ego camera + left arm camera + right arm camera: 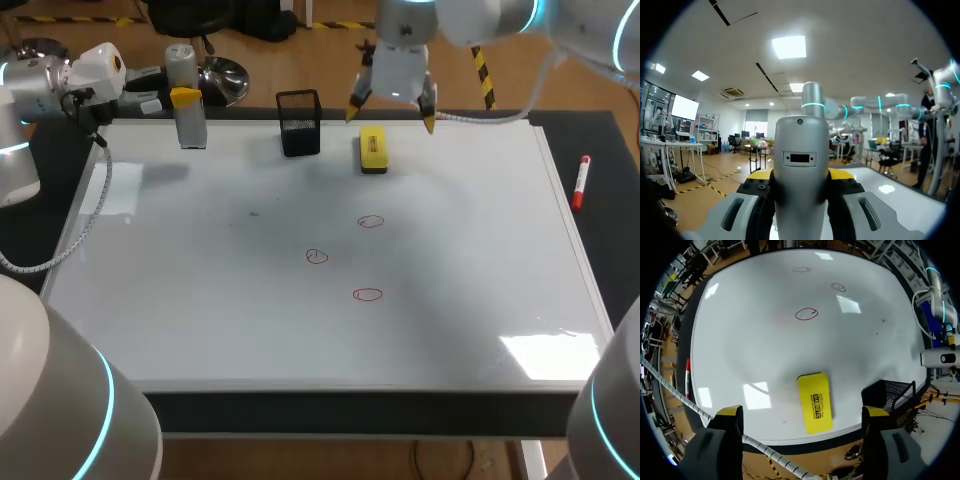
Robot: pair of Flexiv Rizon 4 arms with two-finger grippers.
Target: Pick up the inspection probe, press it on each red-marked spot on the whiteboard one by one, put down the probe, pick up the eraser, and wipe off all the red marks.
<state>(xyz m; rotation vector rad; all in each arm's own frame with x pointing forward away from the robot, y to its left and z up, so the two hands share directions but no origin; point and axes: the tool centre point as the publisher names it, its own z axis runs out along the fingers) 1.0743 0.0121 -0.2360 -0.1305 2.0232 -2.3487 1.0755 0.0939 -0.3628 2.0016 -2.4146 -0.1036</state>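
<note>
The grey cylindrical probe (185,95) stands upright over the whiteboard's (200,300) far left corner, with my left gripper (184,98) shut on it. In the left wrist view the probe (801,150) fills the space between the yellow fingertips (759,176). Three red circles (371,222) (317,257) (368,294) are drawn mid-board. The yellow eraser (372,150) lies flat near the far edge. My right gripper (391,112) hangs open just above it. Seen from the right wrist, the eraser (815,402) lies below, between the spread fingers of that gripper (802,412).
A black mesh pen holder (299,122) stands on the board left of the eraser, close beside the right gripper's finger (875,415). A red marker (580,183) lies on the black table past the board's right edge.
</note>
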